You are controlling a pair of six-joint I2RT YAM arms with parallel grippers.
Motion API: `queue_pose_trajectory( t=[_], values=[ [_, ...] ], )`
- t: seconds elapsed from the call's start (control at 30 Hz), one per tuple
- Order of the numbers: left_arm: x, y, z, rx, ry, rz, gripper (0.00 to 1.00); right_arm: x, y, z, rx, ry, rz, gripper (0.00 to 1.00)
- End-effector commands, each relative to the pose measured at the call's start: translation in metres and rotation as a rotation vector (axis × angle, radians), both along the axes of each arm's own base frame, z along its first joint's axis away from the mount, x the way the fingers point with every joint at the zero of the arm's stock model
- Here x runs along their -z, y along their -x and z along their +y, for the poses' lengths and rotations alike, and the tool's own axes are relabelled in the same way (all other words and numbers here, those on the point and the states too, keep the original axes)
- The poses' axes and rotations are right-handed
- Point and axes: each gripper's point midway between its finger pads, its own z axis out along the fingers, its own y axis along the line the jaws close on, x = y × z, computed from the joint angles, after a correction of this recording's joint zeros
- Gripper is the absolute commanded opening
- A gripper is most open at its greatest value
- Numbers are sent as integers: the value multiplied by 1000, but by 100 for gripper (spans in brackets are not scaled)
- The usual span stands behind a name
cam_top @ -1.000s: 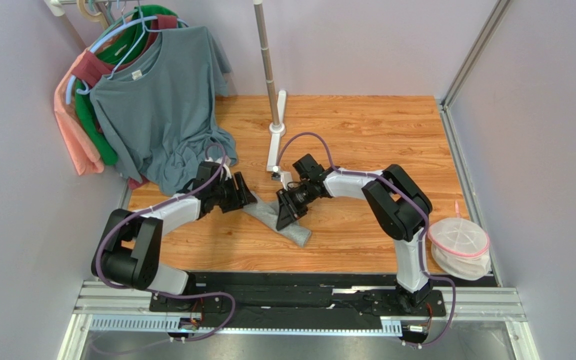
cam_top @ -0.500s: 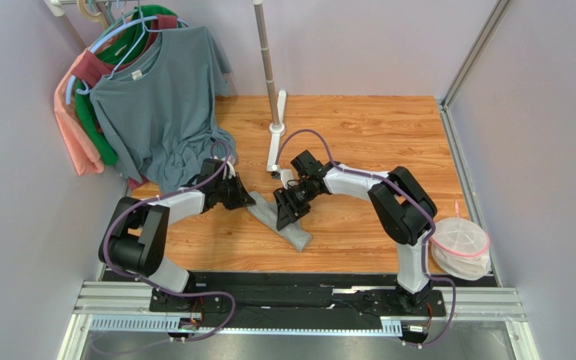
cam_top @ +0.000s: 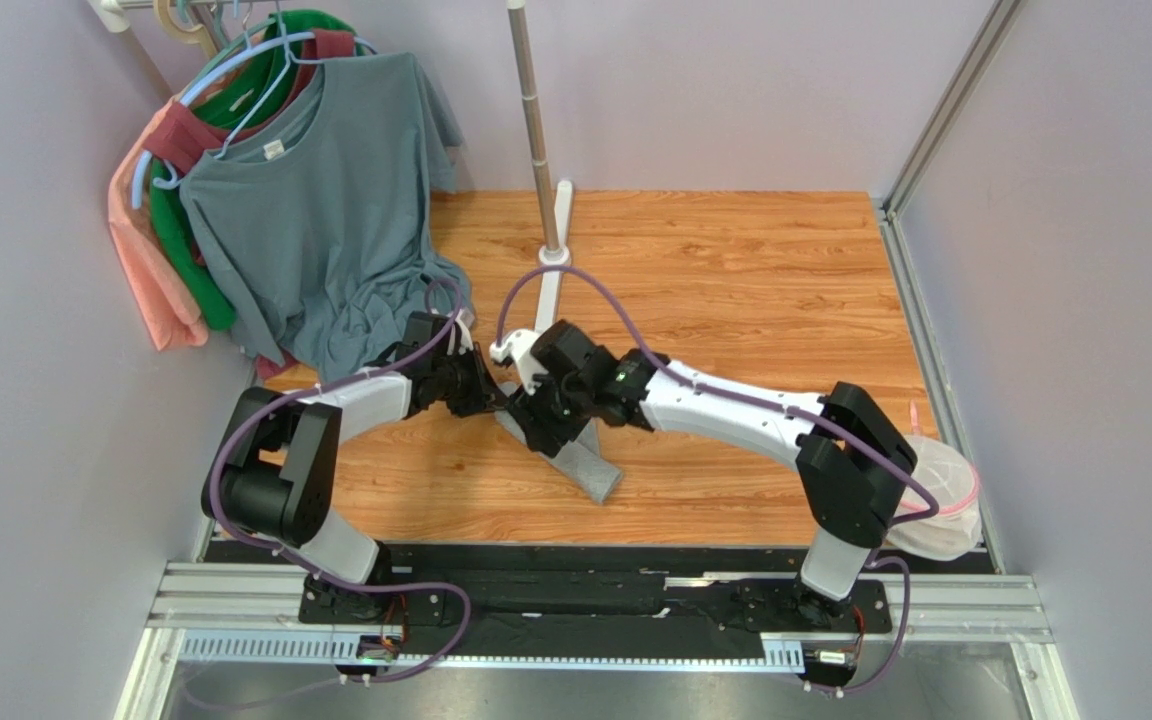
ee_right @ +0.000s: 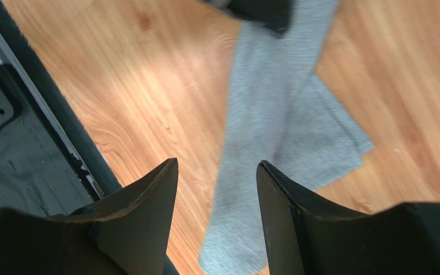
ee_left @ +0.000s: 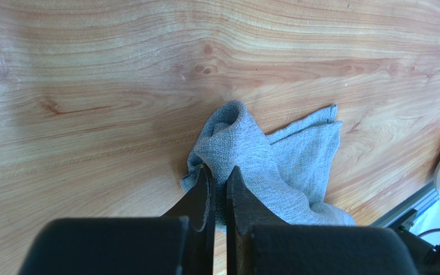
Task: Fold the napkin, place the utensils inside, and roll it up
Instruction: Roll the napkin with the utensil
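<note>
The grey napkin lies bunched in a narrow strip on the wooden table, just ahead of the arms. My left gripper is shut on the strip's left end; in the left wrist view the dark fingers pinch a raised fold of the napkin. My right gripper hovers right beside it, open. In the right wrist view its jaws stand wide apart above the napkin, holding nothing. The utensils are out of view.
Several T-shirts hang on a rack at the back left, reaching down to the table. The rack's pole and white foot stand behind the grippers. A pink-rimmed white mesh basket sits at the right edge. A metal rail runs along the near edge.
My left gripper has shut on the napkin's left end. My right gripper has opened, let go of the cloth and risen, close to the left gripper.
</note>
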Motion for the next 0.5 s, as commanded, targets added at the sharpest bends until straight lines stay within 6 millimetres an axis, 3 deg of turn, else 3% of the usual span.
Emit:
queue_pose_trajectory(
  t=[0.0,0.17,0.4,0.47],
  values=[
    [6,4,3,14,-24,30,0,13,-11,4,44,62,-168,56],
    [6,4,1,23,-15,35,0,38,-13,1,27,116,-177,56],
    [2,2,1,21,-15,27,0,48,-9,5,-11,118,-165,55],
    [3,2,1,22,-18,30,0,40,-11,4,5,112,-203,54]
  ],
)
